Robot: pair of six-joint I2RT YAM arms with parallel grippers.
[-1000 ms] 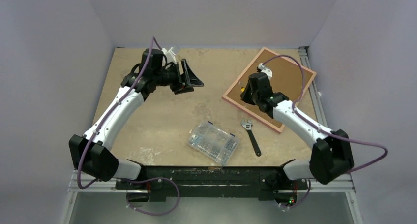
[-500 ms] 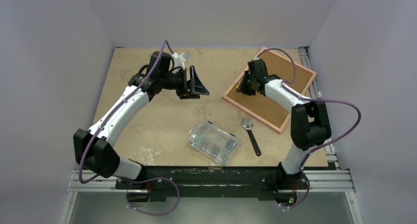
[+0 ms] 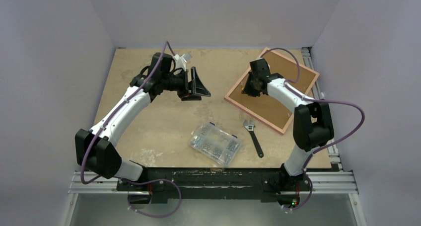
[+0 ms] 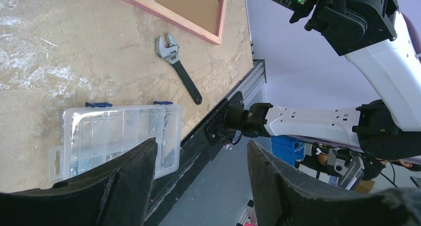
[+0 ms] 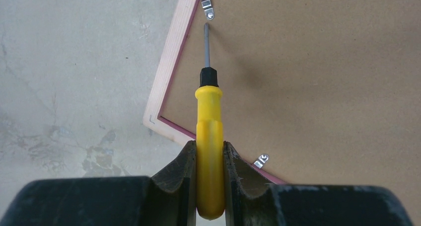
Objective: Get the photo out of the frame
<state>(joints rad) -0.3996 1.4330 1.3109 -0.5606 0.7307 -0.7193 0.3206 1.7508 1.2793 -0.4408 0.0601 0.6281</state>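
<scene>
Since a second ago the right arm has lowered the right gripper (image 3: 246, 89) at the frame's edge that faces the left gripper (image 3: 198, 84), which has itself drifted a little nearer the frame

The frame lies flat on the surface (image 3: 164, 116), brown back up, so the photo cannot be seen. The right jaws hang over that edge, clamped narrow on the yellow handle of a screwdriver (image 5: 208, 112). The left jaws stand wide apart and hold nothing, well apart from the frame.

The right wrist view alone shows the detail: the screwdriver's tip sits just beside a small metal clip (image 5: 207, 3) on the pink rim; whether they touch I cannot tell. A second clip (image 5: 261, 160) sits on the adjoining rim, close to the jaws. The top view shows both only as small specks.

The left wrist view shows a wrench (image 4: 177, 69) near the frame's corner and a clear screw box (image 4: 119, 131) further from the frame, beyond the wrench
</scene>
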